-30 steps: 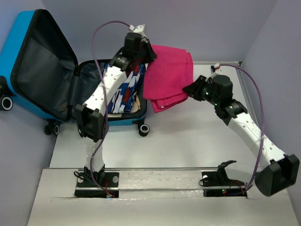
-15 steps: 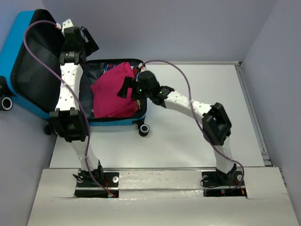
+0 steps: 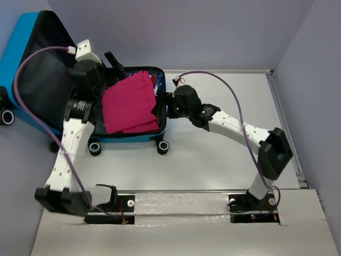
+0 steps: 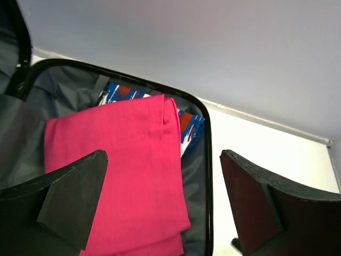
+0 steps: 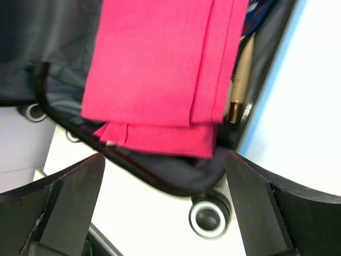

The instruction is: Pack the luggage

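Pink cloth (image 3: 129, 104) is lying flat in the base half of the luggage (image 3: 128, 137), covering most of a patterned pouch (image 4: 189, 125). The luggage is sitting open at the far-left of the surface (image 3: 213, 154), its lid standing up on the left. Left claw (image 3: 114, 63) is hovering by the hinge, spread and empty, with the lid just to its left. Right claw (image 5: 165, 157), also spread and empty, is hanging at the right rim. The lid swing is probably falling to the left arm.

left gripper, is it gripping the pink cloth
No, the left gripper is open, with the pink cloth lying free in the luggage.

Pink folded cloth (image 3: 130, 104) atop patterned pouch (image 4: 191, 125) (mostly hidden).
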Action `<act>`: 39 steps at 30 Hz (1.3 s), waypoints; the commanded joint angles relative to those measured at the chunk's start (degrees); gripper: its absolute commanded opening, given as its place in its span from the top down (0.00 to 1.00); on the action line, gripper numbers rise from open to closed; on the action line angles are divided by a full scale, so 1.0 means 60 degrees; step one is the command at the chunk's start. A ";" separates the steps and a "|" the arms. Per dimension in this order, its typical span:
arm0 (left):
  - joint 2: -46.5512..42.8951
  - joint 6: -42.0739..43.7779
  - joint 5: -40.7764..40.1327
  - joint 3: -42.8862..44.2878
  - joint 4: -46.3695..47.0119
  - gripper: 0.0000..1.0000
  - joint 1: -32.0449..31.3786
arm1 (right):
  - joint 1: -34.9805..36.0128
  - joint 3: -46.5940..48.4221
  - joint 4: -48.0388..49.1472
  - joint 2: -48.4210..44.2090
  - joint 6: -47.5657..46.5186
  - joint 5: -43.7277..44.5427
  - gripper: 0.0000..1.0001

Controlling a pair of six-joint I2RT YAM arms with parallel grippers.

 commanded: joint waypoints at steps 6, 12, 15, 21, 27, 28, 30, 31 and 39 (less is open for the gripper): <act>-0.4779 0.0023 -0.3960 -0.2877 -0.1387 0.03 -0.0254 | 0.0002 -0.3165 0.1365 -0.3852 -0.1035 0.0539 0.15; -0.6070 0.0025 -0.7511 -0.4180 -0.3283 0.03 -0.0138 | 0.0002 -0.4752 0.1469 -0.5407 -0.1475 0.0582 0.23; -0.6276 0.0317 -0.7852 -0.4811 -0.3109 0.02 0.0432 | 0.0002 -0.5046 0.1498 -0.5730 -0.1651 0.0655 0.21; -0.4974 0.0230 -0.7605 -0.4959 -0.2582 0.01 0.1704 | -0.0524 -0.5734 0.1600 -0.6082 -0.1768 0.0070 0.20; -0.3436 0.0113 -0.6529 -0.4153 -0.2375 0.05 0.3759 | -0.1374 -0.6217 0.1586 -0.6390 -0.1973 -0.0895 0.20; -0.3275 0.0069 -0.6852 -0.4109 -0.2318 0.08 0.3774 | -0.1375 -0.6262 0.1876 -0.6375 -0.1973 -0.0955 0.20; -0.3244 0.0214 -0.7219 -0.4007 -0.2040 0.10 0.3760 | -0.1477 -0.6335 0.1937 -0.6259 -0.1988 -0.1116 0.20; -0.3215 0.0215 -0.7323 -0.3890 -0.2039 0.12 0.3774 | -0.1477 -0.6336 0.1952 -0.6200 -0.1973 -0.1190 0.20; -0.2336 0.0624 -0.7997 -0.3142 -0.1395 0.22 0.3438 | -0.1477 -0.6394 0.2069 -0.5863 -0.1973 -0.1469 0.20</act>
